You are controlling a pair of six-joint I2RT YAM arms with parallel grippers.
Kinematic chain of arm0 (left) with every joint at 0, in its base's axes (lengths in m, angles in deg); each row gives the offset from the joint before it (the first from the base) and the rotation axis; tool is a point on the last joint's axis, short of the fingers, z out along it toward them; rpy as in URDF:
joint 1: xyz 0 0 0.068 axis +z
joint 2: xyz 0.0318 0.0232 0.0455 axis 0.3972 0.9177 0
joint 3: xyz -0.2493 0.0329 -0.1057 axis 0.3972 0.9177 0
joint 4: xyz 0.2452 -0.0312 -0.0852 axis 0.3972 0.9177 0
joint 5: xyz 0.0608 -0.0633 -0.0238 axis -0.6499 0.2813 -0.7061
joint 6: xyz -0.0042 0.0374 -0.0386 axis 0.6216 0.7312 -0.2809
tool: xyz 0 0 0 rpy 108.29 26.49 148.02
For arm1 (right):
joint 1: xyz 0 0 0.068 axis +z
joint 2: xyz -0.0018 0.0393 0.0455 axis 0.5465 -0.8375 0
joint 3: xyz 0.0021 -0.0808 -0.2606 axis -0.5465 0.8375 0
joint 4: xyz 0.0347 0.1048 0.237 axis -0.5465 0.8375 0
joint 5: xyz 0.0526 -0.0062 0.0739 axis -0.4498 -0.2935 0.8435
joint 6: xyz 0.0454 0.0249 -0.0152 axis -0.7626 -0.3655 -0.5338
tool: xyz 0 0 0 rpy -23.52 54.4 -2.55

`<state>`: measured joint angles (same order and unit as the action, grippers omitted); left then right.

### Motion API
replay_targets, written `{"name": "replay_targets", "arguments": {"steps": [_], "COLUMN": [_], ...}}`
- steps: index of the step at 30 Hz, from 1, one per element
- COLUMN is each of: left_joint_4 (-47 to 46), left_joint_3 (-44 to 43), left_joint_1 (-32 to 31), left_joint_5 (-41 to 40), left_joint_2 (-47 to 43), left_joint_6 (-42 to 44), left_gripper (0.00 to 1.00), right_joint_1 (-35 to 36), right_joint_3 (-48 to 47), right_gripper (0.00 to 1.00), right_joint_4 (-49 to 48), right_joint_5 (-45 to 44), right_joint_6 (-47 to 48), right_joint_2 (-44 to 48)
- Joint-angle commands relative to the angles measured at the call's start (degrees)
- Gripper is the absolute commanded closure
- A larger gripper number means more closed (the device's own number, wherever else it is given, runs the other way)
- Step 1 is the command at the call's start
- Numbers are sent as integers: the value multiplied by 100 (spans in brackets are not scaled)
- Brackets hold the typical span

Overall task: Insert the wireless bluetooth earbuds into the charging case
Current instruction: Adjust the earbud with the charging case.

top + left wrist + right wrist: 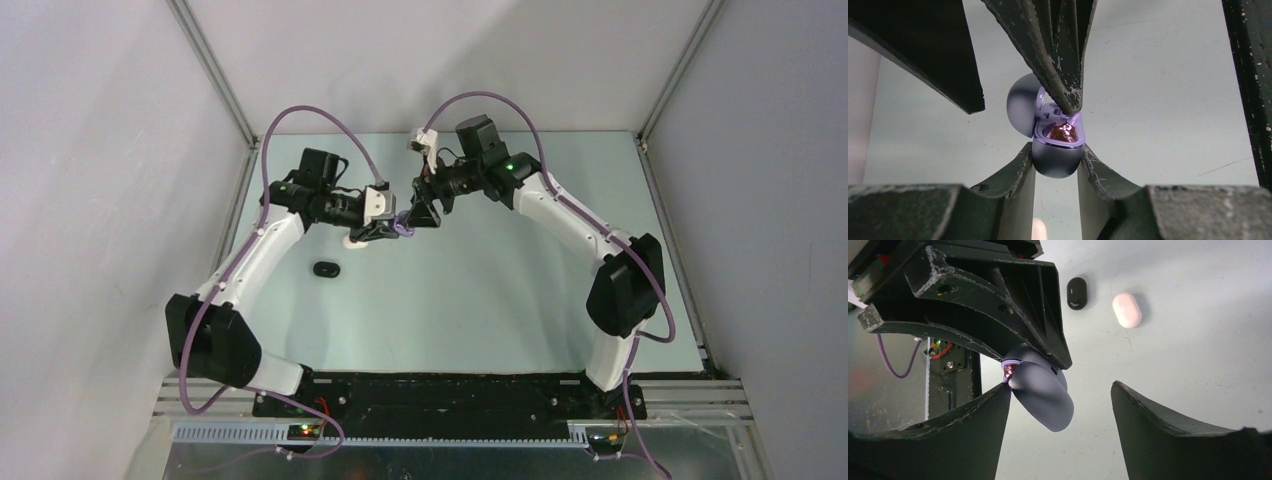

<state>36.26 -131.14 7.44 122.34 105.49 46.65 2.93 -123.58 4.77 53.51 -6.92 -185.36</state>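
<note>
My left gripper [1056, 156] is shut on the base of a dark lavender charging case [1058, 159], held above the table with its lid [1020, 105] swung open. A glossy copper-red earbud [1064, 132] sits in the case's well. My right gripper [1060, 386] is open around the case's lid [1045, 395]. One of its fingers [1063, 75] has its tip down inside the open case, just above the earbud. In the top view the two grippers [385, 230] [425, 212] meet at the case [403, 228] over the table's middle.
A black oval case [326, 269] [1077, 292] lies shut on the table to the left. A white oval case [1127, 310] [356, 241] lies close by, partly under my left gripper. Grey walls enclose the table on three sides.
</note>
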Motion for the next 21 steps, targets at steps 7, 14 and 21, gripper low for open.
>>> {"name": "replay_targets", "arguments": {"steps": [7,14,21], "left_joint_4": [-272,-96,-1166], "left_joint_3": [153,285,424], "left_joint_1": [-166,-166,-118], "left_joint_5": [383,237,313], "left_joint_2": [-194,-247,-309], "left_joint_6": [332,638,-902], "left_gripper": [100,100,100], "right_joint_1": [25,-444,-538], "right_joint_3": [-244,-40,808], "right_gripper": [24,24,33], "right_joint_4": [-617,-552,-1119], "right_joint_5": [-1145,436,402], "right_joint_6": [-97,214,392], "right_joint_2": [98,516,1481]}}
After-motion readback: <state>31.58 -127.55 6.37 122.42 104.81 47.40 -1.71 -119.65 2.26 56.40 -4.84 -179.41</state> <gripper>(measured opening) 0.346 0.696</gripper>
